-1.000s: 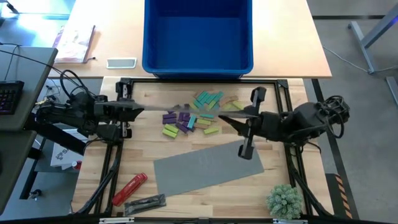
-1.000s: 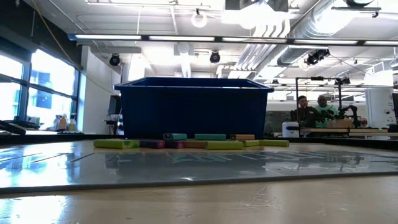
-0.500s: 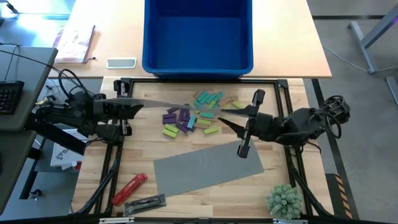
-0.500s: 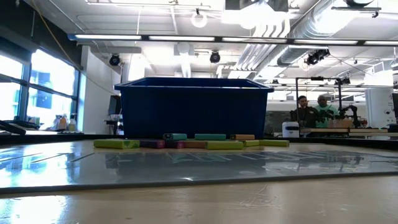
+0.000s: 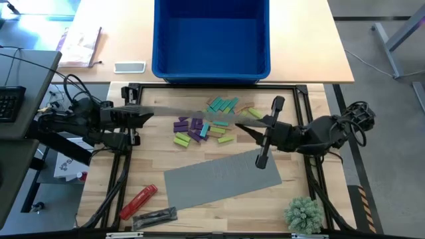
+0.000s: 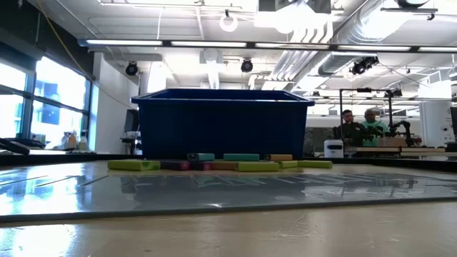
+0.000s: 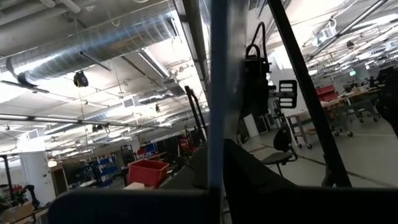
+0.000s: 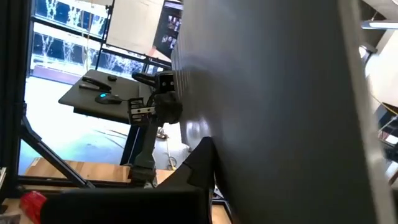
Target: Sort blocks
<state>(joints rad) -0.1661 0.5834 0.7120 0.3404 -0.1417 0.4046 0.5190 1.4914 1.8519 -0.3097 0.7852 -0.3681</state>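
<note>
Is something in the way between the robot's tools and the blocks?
Yes. The left tool and the right tool are both shut on a thin grey mat, held on edge between them, right over the blocks. Nothing else visible is in the way.

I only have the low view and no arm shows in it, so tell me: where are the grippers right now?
Observer: The left gripper hangs left of the blocks.
Operator: And the right one?
Observer: The right gripper is at the pile's right edge.
Operator: Is either holding a block?
Observer: No. Both look shut on a thin grey sheet stretched between them, edge-on above the pile.
</note>
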